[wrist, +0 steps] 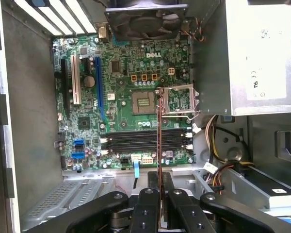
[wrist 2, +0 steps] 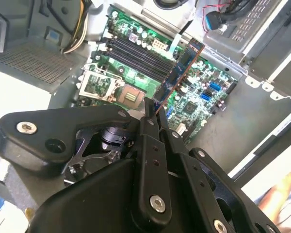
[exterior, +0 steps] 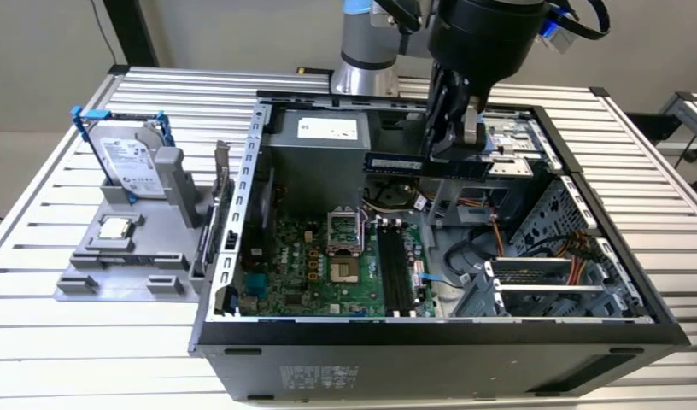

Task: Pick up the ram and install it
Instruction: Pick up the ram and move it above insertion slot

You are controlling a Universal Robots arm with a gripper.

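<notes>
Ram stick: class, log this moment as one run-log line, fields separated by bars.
gripper: shut on long narrow dark ram stick | place: above green motherboard | black memory slots: empty | install: not done

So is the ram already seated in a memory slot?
No, in the exterior view the claw holds the ram in the air above the motherboard's memory slots.
</notes>
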